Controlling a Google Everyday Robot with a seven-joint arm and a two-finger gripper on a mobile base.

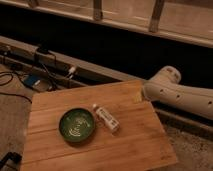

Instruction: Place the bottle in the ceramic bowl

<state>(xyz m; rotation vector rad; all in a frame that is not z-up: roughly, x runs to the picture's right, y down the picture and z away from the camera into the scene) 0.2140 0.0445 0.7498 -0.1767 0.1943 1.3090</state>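
The ceramic bowl is dark green with pale swirls inside and stands on the left half of a wooden table. The bottle is small and whitish with a pale label. It lies on its side on the table just right of the bowl, close to its rim, with its cap end pointing up and to the left. A white arm link reaches in from the right, beside the table's far right corner. My gripper is out of view; only this arm link shows.
Cables and a blue device lie on the floor beyond the table's far left. A low ledge and a dark wall run behind the table. A dark object shows at the bottom left corner.
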